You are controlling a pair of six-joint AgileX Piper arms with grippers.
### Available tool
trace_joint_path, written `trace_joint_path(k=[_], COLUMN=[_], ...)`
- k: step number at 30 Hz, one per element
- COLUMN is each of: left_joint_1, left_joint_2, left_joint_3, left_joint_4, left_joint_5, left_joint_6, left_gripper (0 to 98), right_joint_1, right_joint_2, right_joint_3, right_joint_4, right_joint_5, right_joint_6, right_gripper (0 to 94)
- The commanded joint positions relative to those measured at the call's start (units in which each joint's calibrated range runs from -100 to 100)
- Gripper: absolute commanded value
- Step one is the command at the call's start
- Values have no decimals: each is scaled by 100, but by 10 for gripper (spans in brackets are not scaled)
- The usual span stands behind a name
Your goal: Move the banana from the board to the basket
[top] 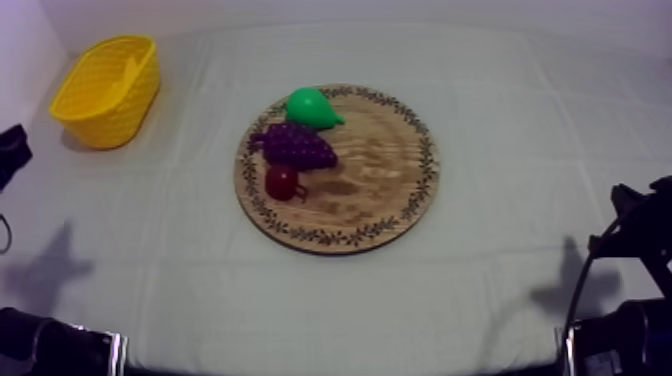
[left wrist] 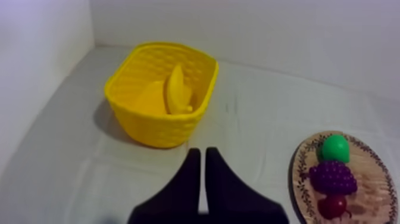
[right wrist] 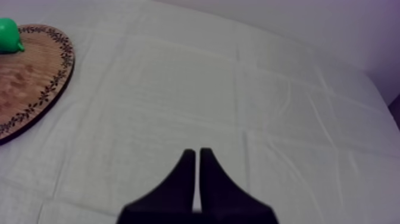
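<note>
The left fingers (left wrist: 191, 174) and right fingers (right wrist: 186, 176) are each pressed together on nothing, held well above the worktop (top: 500, 280) at its left and right sides. The banana (left wrist: 175, 89) lies inside the yellow basket (left wrist: 158, 128) at the far left corner, off the wooden board (top: 380, 170). The task looks finished.

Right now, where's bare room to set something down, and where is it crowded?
Free: the right half of the wooden board; the cloth right of it; the strip between yellow basket and board. Crowded: the board's left side, with pear, grapes and small red fruit; the banana lies in the basket.
</note>
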Motion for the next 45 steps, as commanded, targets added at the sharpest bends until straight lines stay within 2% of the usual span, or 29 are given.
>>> trace_joint_path(k=[1, 7, 13, 19, 25, 28, 29, 31, 35, 37, 40, 45], left_joint_1=[4, 33, 160, 377, 405, 357, 344, 329, 318, 316, 315, 315], left_joint_2=[-654, -1664, -2114, -2453, -2493, -2497, -2497, -2498, -2499, -2499, -2499, -2499], left_joint_3=[519, 1290, 1628, 2103, 2350, 2480, 2540, 2661, 2760, 2776, 2786, 2790], left_joint_4=[-8, 3, 87, 65, 306, 516, 581, 710, 849, 871, 885, 891], left_joint_5=[3, 17, 282, 366, 248, 53, -94, -432, -717, -763, -792, -805], left_joint_6=[44, 96, -122, -157, -774, -1132, -1123, -888, 3, 290, 359, 134], left_gripper=[3, 1, 0, 0, 0, 4, 3, 2, 1, 1, 1, 1], right_joint_1=[3, 3, 3, 9, 11, 11, 11, 11, 11, 11, 11, 11], right_joint_2=[-4, -4, -4, -4, -4, -4, -4, -4, -4, -4, -4, -4], right_joint_3=[-3, -3, -3, -3, -3, -3, -3, -3, -3, -3, -3, -3], right_joint_4=[1, 1, 1, 1, 1, 1, 1, 1, 1, 1, 1, 1], right_joint_5=[-3, -3, -3, -3, -3, -3, -3, -3, -3, -3, -3, -3], right_joint_6=[3, 4, 5, 4, 3, 1, 0, 0, 3, 4, 4, 5], right_gripper=[6, 6, 6, 6, 6, 6, 6, 6, 6, 6, 6, 6])
